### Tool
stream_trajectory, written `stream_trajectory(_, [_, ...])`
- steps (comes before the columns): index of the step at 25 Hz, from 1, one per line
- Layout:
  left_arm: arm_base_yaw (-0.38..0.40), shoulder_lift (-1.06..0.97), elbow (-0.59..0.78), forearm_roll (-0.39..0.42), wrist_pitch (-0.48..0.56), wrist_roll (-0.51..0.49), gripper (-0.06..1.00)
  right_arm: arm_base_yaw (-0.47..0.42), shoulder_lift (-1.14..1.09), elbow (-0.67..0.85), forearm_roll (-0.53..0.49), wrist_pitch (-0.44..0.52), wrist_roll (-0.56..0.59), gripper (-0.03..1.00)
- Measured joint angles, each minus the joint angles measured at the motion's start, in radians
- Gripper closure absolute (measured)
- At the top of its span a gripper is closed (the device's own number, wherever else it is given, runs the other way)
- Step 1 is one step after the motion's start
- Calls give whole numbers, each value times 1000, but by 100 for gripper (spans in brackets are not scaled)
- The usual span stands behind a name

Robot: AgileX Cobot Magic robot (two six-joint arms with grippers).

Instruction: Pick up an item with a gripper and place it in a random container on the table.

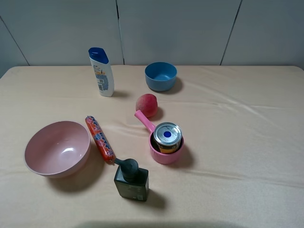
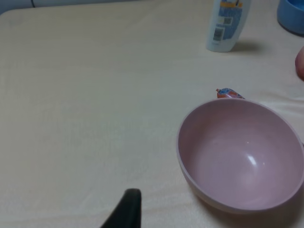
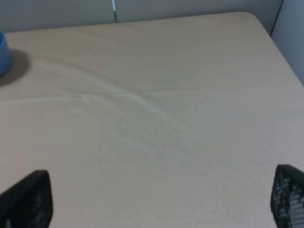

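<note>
Neither arm appears in the high view. Of the left gripper (image 2: 124,213) only one dark fingertip pokes into its wrist view, but it is spread wide open. The right gripper (image 3: 161,197) shows two black fingers at opposite edges of its view, spread wide over bare cloth with nothing between them.

The tin can (image 1: 167,137) stands upright inside the pink saucepan (image 1: 164,155), near the middle of the table (image 1: 247,123); its lower half is hidden by the pan wall and its label is too small to read.

The shampoo bottle (image 1: 101,72) far left carries print I cannot make out, and likewise the wrapped sausage (image 1: 99,139) beside the large pink bowl (image 1: 57,148) and the dark pump bottle (image 1: 131,180).
</note>
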Motion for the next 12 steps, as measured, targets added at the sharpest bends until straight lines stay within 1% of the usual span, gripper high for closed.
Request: stream_trajectory(12, [0, 0, 0, 0, 0, 0, -5, 0, -1, 0, 0, 0, -1, 27])
